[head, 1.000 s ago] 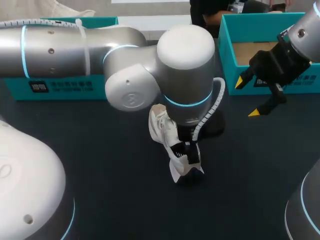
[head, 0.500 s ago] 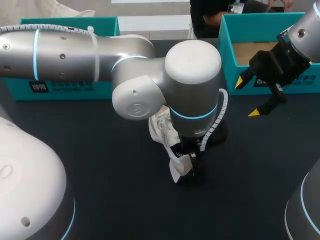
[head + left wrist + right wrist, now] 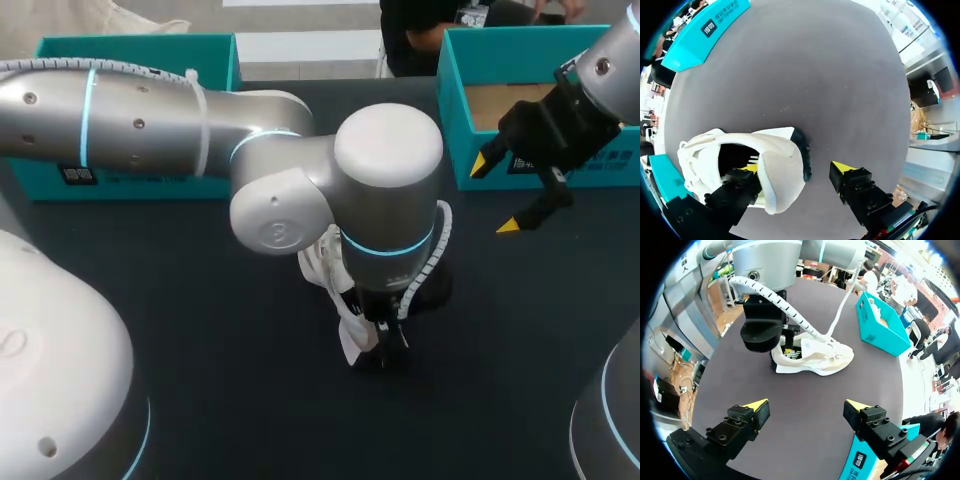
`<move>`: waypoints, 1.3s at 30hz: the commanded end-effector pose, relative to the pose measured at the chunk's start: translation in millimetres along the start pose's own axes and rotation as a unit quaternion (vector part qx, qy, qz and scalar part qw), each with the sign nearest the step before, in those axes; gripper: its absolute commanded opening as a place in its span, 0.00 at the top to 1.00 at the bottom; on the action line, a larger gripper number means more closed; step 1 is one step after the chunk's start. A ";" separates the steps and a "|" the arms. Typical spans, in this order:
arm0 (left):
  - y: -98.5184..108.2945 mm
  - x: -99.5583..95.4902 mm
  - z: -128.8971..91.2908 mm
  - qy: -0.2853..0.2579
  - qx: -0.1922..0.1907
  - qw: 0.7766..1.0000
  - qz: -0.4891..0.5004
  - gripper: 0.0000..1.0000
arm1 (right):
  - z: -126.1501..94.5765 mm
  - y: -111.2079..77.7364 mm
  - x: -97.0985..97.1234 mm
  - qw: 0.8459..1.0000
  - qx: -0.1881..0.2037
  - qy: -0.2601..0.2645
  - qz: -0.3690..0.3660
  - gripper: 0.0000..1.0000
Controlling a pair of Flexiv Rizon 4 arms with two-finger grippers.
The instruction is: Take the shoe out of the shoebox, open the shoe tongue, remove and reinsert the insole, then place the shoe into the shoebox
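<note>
The white shoe (image 3: pixel 815 357) lies on the dark table (image 3: pixel 200 300), not in a box. It is right under the left gripper (image 3: pixel 797 167).

The left gripper is open and is not squeezing anything. One finger (image 3: pixel 737 187) is down inside the hole of the shoe. The other finger (image 3: pixel 855 185) is outside, just past the back of the shoe, and there is a small gap between it and the shoe. So the back wall of the shoe sits between the two fingers, but only the inside finger is up against it. The toe of the shoe points away from this gripper. The big silver left arm (image 3: pixel 300 180) hangs over the shoe and hides most of it from above.

The right gripper (image 3: pixel 495 196) is well apart from the shoe. Its fingers are spread wide and nothing is in it. It hangs in the air above the table. The teal shoebox (image 3: pixel 452 100) is just beside it, and the box is open at the top. The shoe lies out ahead of this gripper, with bare table in between.

Another teal box (image 3: pixel 130 45) sits far off on the other side, beyond the left arm.
</note>
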State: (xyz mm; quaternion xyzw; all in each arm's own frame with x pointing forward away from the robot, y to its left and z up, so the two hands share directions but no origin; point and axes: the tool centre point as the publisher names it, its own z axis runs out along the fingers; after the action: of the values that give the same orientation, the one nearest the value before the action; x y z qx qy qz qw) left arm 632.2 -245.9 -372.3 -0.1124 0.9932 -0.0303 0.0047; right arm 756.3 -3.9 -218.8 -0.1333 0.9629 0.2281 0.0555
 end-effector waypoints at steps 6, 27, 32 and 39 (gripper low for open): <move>-4.0 1.6 21.7 0.007 -0.008 1.000 -0.006 0.55 | 1.1 0.4 -1.1 1.000 0.002 0.001 0.000 0.00; 27.8 -8.3 -64.8 0.049 -0.049 0.997 -0.016 1.00 | 1.1 0.4 -1.1 1.000 0.002 0.001 0.000 0.00; 42.5 -24.1 -118.4 0.076 -0.045 0.996 0.001 1.00 | 1.1 0.4 -1.1 1.000 0.002 0.001 0.000 0.00; 58.9 -42.5 -186.1 0.077 -0.031 0.996 0.036 1.00 | 1.1 0.4 -1.1 1.000 0.002 0.001 0.000 0.00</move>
State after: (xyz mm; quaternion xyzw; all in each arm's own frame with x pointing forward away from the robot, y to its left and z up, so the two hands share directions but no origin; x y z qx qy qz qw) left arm 650.8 -201.2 -257.9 -0.0730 0.9935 0.0112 -0.0864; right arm 756.3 -3.9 -218.8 -0.1333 0.9629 0.2281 0.0555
